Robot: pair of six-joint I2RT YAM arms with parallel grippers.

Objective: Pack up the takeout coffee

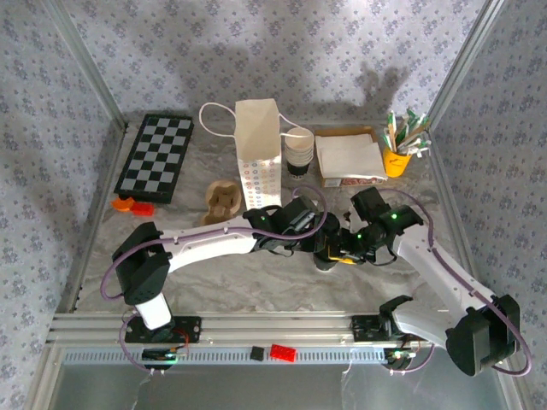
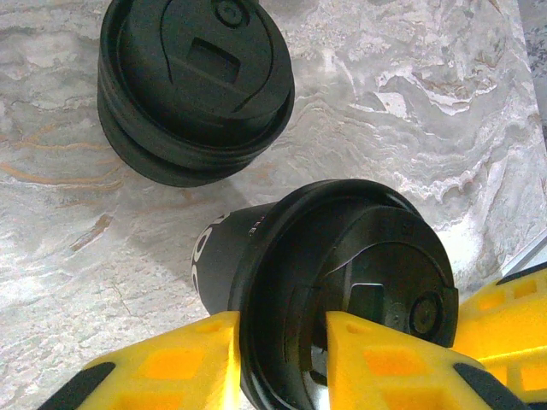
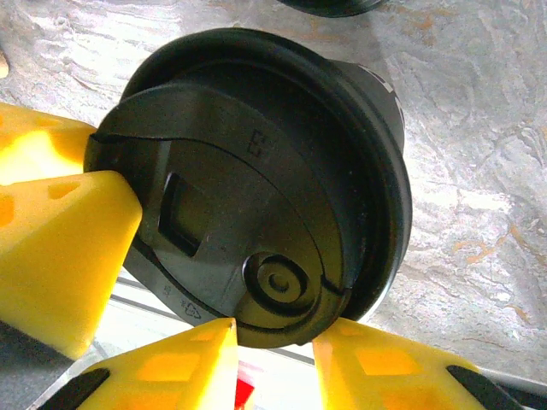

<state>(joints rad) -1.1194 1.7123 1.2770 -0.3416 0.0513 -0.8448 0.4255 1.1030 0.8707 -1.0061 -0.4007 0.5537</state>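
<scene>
The takeout coffee (image 2: 342, 282), a dark-sided cup capped by a round black lid, sits at mid-tabletop between the two arms, on the near side of the white paper bag (image 1: 259, 154). Whether its base rests flat on the marbled tabletop (image 2: 410, 102) cannot be told. The left gripper (image 2: 282, 329) is closed narrowly on the lid's rim, one yellow finger outside the cup wall and the other lying on the lid's top. The right gripper (image 3: 275, 342) stands at the opposite side with its fingers partly closed, the tips at the lid's edge. A stack of black lids (image 2: 192, 85) lies on the tabletop just beyond the cup, apart from it. A stack of lidless cups (image 1: 297, 149) stands beside the bag. Folded napkins (image 1: 349, 156) and a yellow holder of sachets (image 1: 396, 161) lie to the right of these. A chessboard (image 1: 156, 158) lies to the far left.
</scene>
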